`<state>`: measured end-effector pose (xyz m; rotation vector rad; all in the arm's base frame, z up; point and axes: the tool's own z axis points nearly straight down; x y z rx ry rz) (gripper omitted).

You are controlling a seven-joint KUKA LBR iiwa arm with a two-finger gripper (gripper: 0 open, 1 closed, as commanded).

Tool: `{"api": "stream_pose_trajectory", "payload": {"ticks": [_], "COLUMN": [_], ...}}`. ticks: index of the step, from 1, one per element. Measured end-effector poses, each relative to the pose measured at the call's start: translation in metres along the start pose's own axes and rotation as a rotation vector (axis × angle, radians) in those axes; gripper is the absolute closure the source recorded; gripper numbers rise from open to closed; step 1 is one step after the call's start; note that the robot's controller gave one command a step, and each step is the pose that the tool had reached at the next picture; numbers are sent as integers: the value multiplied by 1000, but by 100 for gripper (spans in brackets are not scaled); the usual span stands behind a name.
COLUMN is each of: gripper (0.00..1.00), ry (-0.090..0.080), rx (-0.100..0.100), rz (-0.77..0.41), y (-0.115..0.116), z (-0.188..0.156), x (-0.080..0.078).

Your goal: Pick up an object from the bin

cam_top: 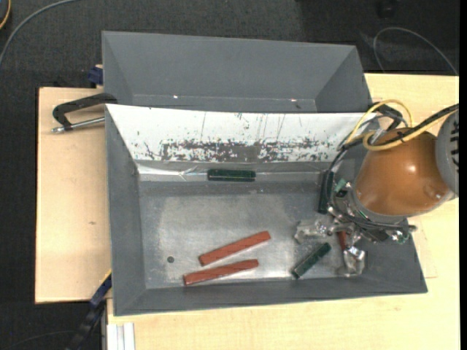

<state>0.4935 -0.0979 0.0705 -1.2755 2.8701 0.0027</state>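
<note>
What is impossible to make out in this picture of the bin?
In the camera view:
- Bin floor at the right: hidden under the arm's orange cover.
- Whether the gripper touches the dark green stick beside it: the stick's upper end lies among the gripper's metal parts.
- Small dark spot on the floor, front left: too small to identify.

Dk green bar [311,260]: short, lying flat, tilted diag., just beside gripper [336,245], at its lower view-left. Upper red bar [234,248] & lower red bar [220,273]: further view-left, near-parallel, slightly tilted.
</note>
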Motion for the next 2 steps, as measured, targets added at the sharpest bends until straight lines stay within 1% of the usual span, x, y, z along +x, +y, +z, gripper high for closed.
{"api": "stream_pose_trajectory", "payload": {"ticks": [1,2], "gripper": [100,100], "ry": [-2,-6], "rx": [3,12], "rz": [1,-23], "y": [-1,-7], "z": [-1,-144], "x": [0,2]}}
